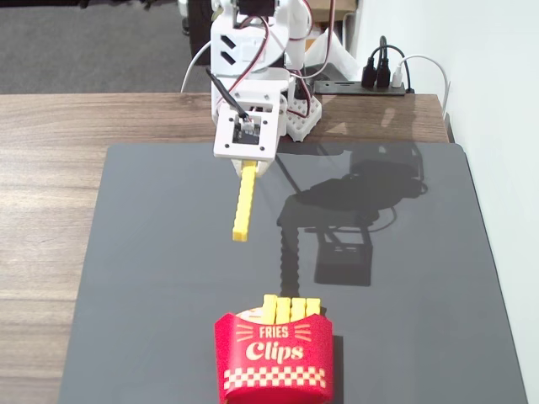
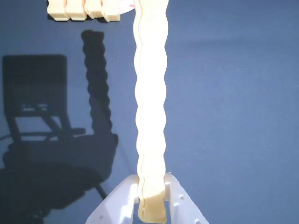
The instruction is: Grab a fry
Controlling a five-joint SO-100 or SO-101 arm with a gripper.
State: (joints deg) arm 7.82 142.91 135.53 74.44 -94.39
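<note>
A yellow fry (image 1: 245, 204) hangs from my white gripper (image 1: 250, 166) above the dark mat, its free end pointing toward the carton. In the wrist view the fry (image 2: 150, 107) runs up the frame from between my white jaws (image 2: 152, 190), which are shut on its lower end. The red "Fries Clips" carton (image 1: 273, 358) lies on its back at the mat's near edge with several more yellow fries (image 1: 290, 308) in it. Their tops show at the top left of the wrist view (image 2: 83, 10).
The dark mat (image 1: 152, 252) covers most of the wooden table (image 1: 42, 168). The arm's base (image 1: 299, 114) stands at the back, with a power strip and cables (image 1: 379, 80) at the back right. The arm's shadow lies on the mat.
</note>
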